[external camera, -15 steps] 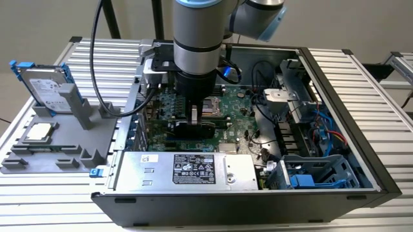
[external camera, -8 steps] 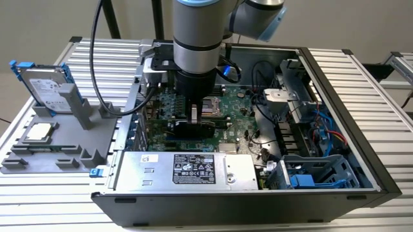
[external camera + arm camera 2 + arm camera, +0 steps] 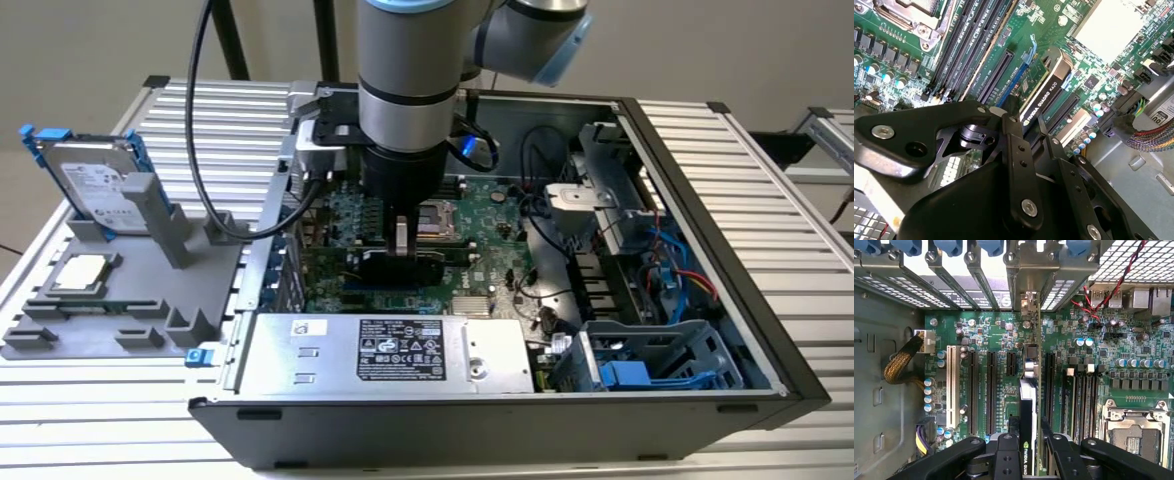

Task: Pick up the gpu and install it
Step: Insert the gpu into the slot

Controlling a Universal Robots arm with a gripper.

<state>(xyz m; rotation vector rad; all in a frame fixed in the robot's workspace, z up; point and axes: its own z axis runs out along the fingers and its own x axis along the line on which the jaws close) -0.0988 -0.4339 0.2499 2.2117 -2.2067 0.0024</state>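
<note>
Gpu stands on edge in my claw, fingers clamped on its top edge, inside the computer case over the motherboard. Pickup is done; I judge seating in the expansion slot unfinished

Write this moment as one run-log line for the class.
pincer: shut on gpu | gpu: on edge over motherboard slots | place: inside computer case
</note>
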